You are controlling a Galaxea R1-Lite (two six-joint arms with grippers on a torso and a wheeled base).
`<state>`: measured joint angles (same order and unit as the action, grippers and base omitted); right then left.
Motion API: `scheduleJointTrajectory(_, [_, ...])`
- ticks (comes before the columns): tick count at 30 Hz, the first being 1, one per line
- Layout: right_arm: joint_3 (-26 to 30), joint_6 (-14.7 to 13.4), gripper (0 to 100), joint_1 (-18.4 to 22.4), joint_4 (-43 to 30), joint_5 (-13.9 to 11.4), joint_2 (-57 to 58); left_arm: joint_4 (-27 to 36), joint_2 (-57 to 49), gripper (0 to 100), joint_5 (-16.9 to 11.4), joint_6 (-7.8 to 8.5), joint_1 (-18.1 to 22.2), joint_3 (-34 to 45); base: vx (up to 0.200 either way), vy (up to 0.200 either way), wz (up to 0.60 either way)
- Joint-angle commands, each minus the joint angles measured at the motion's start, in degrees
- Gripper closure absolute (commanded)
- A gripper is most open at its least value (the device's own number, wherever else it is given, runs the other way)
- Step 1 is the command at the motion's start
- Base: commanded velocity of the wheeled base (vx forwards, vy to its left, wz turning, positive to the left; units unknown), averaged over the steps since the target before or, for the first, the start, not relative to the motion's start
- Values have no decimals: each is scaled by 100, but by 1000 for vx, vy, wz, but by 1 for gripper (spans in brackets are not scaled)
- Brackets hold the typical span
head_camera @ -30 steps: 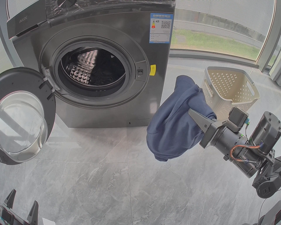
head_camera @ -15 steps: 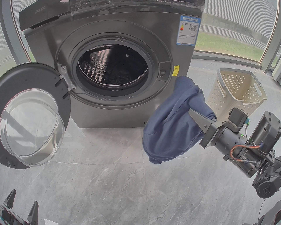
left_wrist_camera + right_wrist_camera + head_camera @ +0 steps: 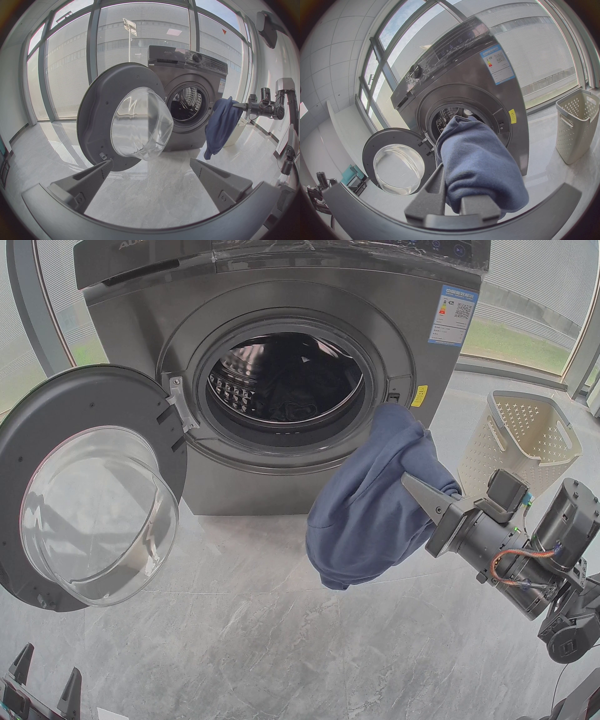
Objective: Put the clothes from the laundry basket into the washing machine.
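My right gripper is shut on a blue garment, which hangs in the air in front of the washing machine, low and right of its round opening. Dark clothes lie inside the drum. The door stands swung wide to the left. The cream laundry basket stands on the floor to the right of the machine. From the right wrist the garment drapes over the gripper and hides part of one finger. My left gripper is open and well above the floor, with nothing in it.
The open door with its glass bowl juts out over the floor on the left. Tall windows run behind the machine and the basket. Grey tiled floor lies between me and the machine.
The whole head picture has shifted: machine, door and basket now sit further right, so the camera moved. The right gripper keeps the blue garment as before.
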<state>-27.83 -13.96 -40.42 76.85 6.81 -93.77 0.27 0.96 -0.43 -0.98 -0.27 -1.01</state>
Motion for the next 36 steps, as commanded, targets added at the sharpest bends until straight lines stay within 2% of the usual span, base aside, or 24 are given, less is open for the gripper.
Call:
scheduleJointTrajectory(1, [6, 7, 100, -1, 5, 4, -10, 0, -52, 0, -1, 1, 0, 101, 0, 0, 0])
scheduleJointTrajectory(22, [23, -2, 100, -9, 5, -5, -19, -9, -52, 0, -1, 1, 9, 101, 0, 0, 0])
scheduleJointTrajectory(28, [32, -2, 100, -9, 5, -5, -27, -9, -52, 0, -1, -8, 9, 101, 0, -200, 0])
scheduleJointTrajectory(36, [32, -2, 100, -27, 5, -5, -54, -9, -52, 0, -1, 1, 9, 101, 0, 0, 0])
